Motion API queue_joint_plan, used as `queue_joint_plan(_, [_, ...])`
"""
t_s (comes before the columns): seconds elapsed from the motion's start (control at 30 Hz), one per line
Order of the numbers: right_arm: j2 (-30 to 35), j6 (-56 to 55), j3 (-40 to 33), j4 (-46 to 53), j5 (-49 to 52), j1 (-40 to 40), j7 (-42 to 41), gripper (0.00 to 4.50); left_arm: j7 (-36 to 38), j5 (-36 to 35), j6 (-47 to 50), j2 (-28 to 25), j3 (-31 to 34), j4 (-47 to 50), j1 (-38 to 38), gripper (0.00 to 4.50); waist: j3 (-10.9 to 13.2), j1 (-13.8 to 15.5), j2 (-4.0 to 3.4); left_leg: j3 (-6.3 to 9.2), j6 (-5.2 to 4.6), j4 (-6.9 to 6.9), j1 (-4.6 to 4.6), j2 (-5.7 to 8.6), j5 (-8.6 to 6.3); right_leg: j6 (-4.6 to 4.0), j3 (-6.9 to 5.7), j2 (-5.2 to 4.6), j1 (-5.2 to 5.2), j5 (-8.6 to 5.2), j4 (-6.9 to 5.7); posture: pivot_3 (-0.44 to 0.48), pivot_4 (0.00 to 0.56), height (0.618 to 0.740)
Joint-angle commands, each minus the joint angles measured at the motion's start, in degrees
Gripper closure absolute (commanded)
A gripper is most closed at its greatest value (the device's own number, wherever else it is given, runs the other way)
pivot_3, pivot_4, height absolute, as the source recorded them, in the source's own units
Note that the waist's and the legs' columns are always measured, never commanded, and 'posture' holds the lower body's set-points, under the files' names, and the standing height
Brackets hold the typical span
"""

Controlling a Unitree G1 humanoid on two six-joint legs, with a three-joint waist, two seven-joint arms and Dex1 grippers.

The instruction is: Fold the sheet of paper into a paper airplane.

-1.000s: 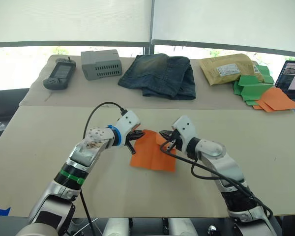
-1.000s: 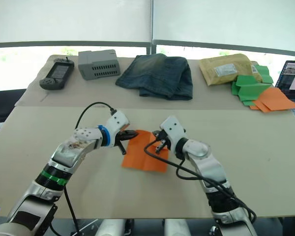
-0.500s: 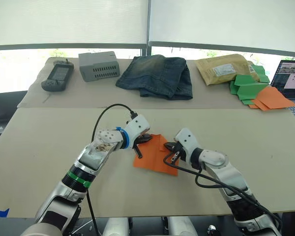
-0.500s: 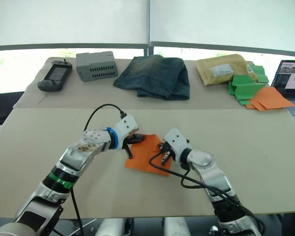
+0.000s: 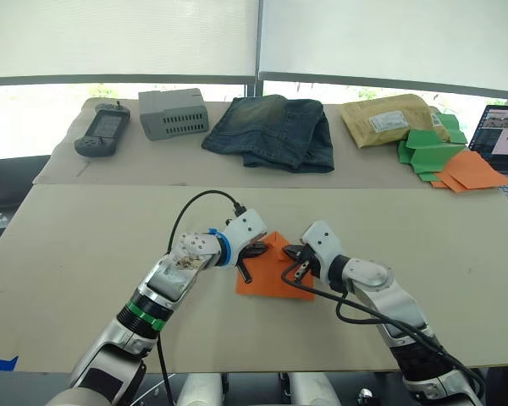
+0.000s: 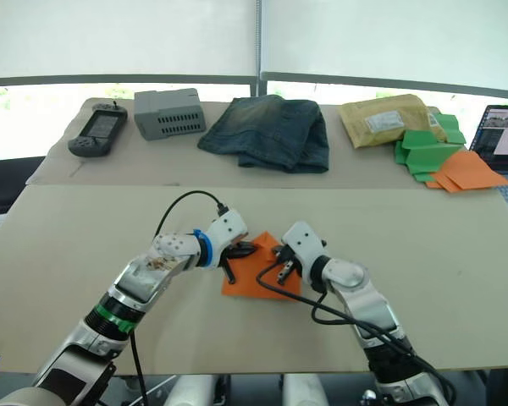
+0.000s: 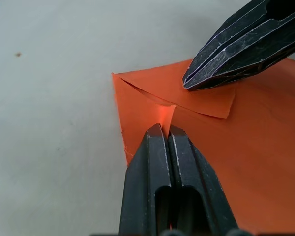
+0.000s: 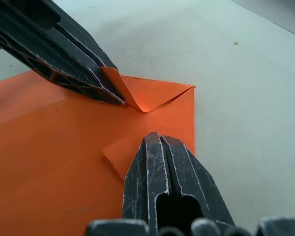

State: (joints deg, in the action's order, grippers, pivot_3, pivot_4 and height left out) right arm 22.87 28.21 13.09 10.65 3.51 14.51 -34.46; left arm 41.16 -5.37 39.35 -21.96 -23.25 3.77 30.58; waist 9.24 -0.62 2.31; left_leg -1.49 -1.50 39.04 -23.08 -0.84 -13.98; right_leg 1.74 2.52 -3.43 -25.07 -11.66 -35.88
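We see no readable writing. The thin bright orange sheet of paper [image 5: 271, 269] lies on the beige desk [image 5: 85, 254]; our left pincer [image 7: 165, 132] clenches its folded corner, our right pincer [image 8: 157, 140] presses clenched.

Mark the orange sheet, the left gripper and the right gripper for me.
sheet of paper [image 5: 271, 283]: left eye view, flat middle.
left gripper [image 7: 165, 131]: left wrist view, tips shut together on the paper.
right gripper [image 8: 159, 139]: right wrist view, shut tips.

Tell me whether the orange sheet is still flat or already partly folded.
Partly folded. The sheet of paper has a corner flap turned over onto itself, with both shut grippers, left and right, pressing on it.
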Motion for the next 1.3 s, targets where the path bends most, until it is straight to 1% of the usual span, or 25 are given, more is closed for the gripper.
queue_joint_plan(0.03, [-0.17,0.91,0.42,0.52,0.14,-0.78,0.04,4.50,0.53,0.24,0.62,1.15,-1.14,0.09,0.42,4.46,0.00,0.01,0.00,0.00,0.00,0.01,0.01,0.00,0.00,0.00,0.00,0.00,0.01,0.00,0.00,0.000,0.150,0.722])
queue_joint_plan(0.23, [-1.00,0.02,-0.83,1.22,1.23,1.20,0.15,4.50,0.52,1.06,1.09,1.63,-1.48,-0.53,-0.19,4.46,0.00,0.05,0.00,0.00,0.00,0.02,0.10,0.00,0.00,0.01,0.00,0.00,0.10,0.00,-0.01,0.000,0.150,0.722])
queue_joint_plan(0.43, [-3.91,-3.21,-0.61,-7.25,0.75,8.81,-0.94,4.50,0.26,0.98,1.94,2.22,-1.06,-0.79,-0.24,4.46,0.00,-0.05,-0.01,0.01,0.01,0.07,0.14,0.01,0.02,0.03,0.04,0.01,0.10,0.03,-0.06,0.000,0.150,0.722])
queue_joint_plan(0.53, [-4.03,-4.84,0.26,-11.31,0.24,12.08,-2.86,4.50,0.52,0.92,2.09,2.06,-0.78,-0.81,-0.15,4.46,0.00,-0.03,-0.01,-0.02,0.01,0.08,0.15,0.01,0.02,-0.06,0.02,0.01,0.10,0.09,-0.07,0.000,0.150,0.722])
queue_joint_plan(0.63, [-3.01,-5.38,1.09,-13.69,-0.20,13.69,-5.33,4.50,0.58,1.07,1.90,1.61,-0.41,-0.98,-0.12,4.46,-0.01,-0.06,-0.01,-0.03,0.01,0.07,0.13,0.01,0.02,-0.27,0.01,0.01,0.10,0.21,-0.07,0.000,0.150,0.722])
queue_joint_plan(0.83, [-0.43,-5.67,1.14,-15.02,-0.09,13.21,-8.50,4.50,0.28,1.45,1.76,1.24,-0.21,-1.16,-0.17,4.46,-0.01,-0.16,-0.01,-0.01,0.01,0.07,0.13,0.01,0.02,-0.31,0.03,0.00,0.10,0.24,-0.07,0.000,0.150,0.722])
queue_joint_plan(1.0, [-0.53,-6.32,1.34,-16.42,-0.30,12.87,-8.87,4.50,-0.51,1.62,1.89,1.63,-0.06,-1.68,0.08,4.46,-0.01,-0.20,-0.01,-0.02,0.02,0.07,0.22,-0.01,0.03,-0.16,0.03,0.03,0.12,0.15,-0.16,0.000,0.150,0.722])
queue_joint_plan(1.13, [-0.98,-7.21,1.79,-18.01,-0.75,13.31,-8.88,4.50,-0.40,0.27,2.72,2.46,1.15,-1.49,0.48,4.46,-0.01,-0.21,-0.01,-0.03,0.03,0.08,0.30,0.00,0.06,-0.08,0.03,0.03,0.21,0.10,-0.17,0.000,0.150,0.722])
queue_joint_plan(1.17, [-1.29,-7.20,1.83,-18.56,-0.75,13.43,-8.79,4.50,-0.30,-0.31,3.29,2.79,1.72,-1.40,0.52,3.95,-0.01,-0.23,-0.01,-0.03,0.03,0.08,0.34,0.00,0.06,-0.07,0.03,0.03,0.25,0.09,-0.17,0.000,0.150,0.722])
queue_joint_plan(1.2, [-1.53,-7.23,1.85,-18.96,-0.75,13.49,-8.72,4.50,-0.21,-0.67,3.68,3.02,2.12,-1.33,0.51,3.72,-0.01,-0.26,-0.01,-0.03,0.02,0.08,0.37,0.00,0.06,-0.05,0.03,0.03,0.28,0.08,-0.16,0.000,0.150,0.722])
queue_joint_plan(1.3, [-2.11,-7.56,1.79,-20.00,-0.84,13.75,-8.53,4.50,0.13,-1.30,4.42,3.24,2.57,-1.35,0.54,2.75,-0.01,-0.45,-0.01,0.01,0.02,0.08,0.41,-0.02,0.06,-0.05,0.04,0.04,0.30,0.08,-0.17,0.000,0.150,0.722])
